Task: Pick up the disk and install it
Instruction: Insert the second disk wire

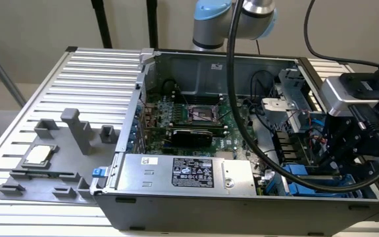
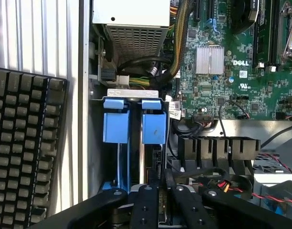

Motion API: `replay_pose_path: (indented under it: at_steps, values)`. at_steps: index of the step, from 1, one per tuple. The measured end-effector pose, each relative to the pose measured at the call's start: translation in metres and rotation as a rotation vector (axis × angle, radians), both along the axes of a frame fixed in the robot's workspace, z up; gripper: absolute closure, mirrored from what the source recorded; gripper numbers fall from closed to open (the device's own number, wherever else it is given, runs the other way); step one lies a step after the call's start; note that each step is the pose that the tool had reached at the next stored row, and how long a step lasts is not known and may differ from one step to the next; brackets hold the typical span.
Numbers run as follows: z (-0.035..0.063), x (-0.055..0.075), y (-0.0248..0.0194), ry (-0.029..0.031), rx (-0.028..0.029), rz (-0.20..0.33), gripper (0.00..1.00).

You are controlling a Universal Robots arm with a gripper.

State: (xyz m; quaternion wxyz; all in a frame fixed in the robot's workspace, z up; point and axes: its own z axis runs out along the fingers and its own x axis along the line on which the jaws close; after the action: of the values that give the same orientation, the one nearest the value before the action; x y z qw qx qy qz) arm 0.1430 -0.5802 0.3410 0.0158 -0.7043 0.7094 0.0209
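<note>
At the exterior view's left, a grey fixture tray (image 1: 67, 160) lies on the slatted tabletop (image 1: 91, 74) with a small silver chip (image 1: 38, 155) in it, well apart from the work. Next comes the open computer case (image 1: 136, 98), with the power supply (image 1: 189, 173) along its near wall and the motherboard (image 1: 196, 111) behind it. At the exterior view's right, my tool (image 1: 351, 165) is down inside the case's drive-bay corner, over the blue plastic there.

In the wrist view the disk (image 2: 153, 126) sits in the bay just beside a second blue carrier (image 2: 116, 126), in line with my tool (image 2: 160, 198). I cannot tell how wide my tool stands or whether it has hold of the disk, because the contact is hidden.

As I judge it, a slight tilt would make the blue rails bind in the bay guides and jam. The red wires (image 2: 279, 162) nearby could snag. Pressing on a jammed disk could crack its rails or nudge the neighbouring carrier.

The disk stands on edge, thin side toward my wrist camera. Its long axis seems to run from the blue end tab straight back under my tool, parallel to the second carrier.
</note>
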Motion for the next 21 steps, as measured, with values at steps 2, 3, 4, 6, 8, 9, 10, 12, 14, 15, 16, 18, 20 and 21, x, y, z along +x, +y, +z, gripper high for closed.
replay_pose_path:
  at_steps: [2, 3, 4, 6, 8, 9, 10, 12, 14, 15, 16, 18, 20, 21]
  values:
    - [0.0, -0.0008, 0.0002, -0.0017, -0.0004, 0.0, 1.0]
    - [0.0, -0.0008, 0.0004, -0.0027, -0.0004, 0.0, 1.0]
    - [-0.0001, -0.0007, 0.0005, -0.004, -0.0005, 0.0, 1.0]
    - [-0.0001, -0.0008, 0.0006, -0.0054, -0.0014, 0.0, 1.0]
    - [-0.0002, -0.0008, 0.0006, -0.0065, -0.003, 0.0, 1.0]
    - [-0.0003, -0.0008, 0.0006, -0.007, -0.0038, 0.0, 1.0]
    - [-0.0004, -0.0009, 0.0006, -0.0076, -0.0047, 0.0, 1.0]
    - [-0.0006, -0.0008, 0.0006, -0.0089, -0.0065, 0.0, 1.0]
    - [-0.0011, -0.0008, 0.0007, -0.0103, -0.0084, 0.0, 1.0]
    - [-0.0015, -0.0008, 0.0007, -0.0108, -0.0091, 0.0, 1.0]
    - [-0.0017, -0.0008, 0.0007, -0.0114, -0.0101, 0.0, 1.0]
    - [-0.0021, -0.0008, 0.0008, -0.0127, -0.0124, 0.0, 1.0]
    - [-0.0027, -0.0009, 0.0009, -0.0139, -0.0147, 0.0, 1.0]
    - [-0.003, -0.0009, 0.0011, -0.0145, -0.0159, 0.0, 1.0]
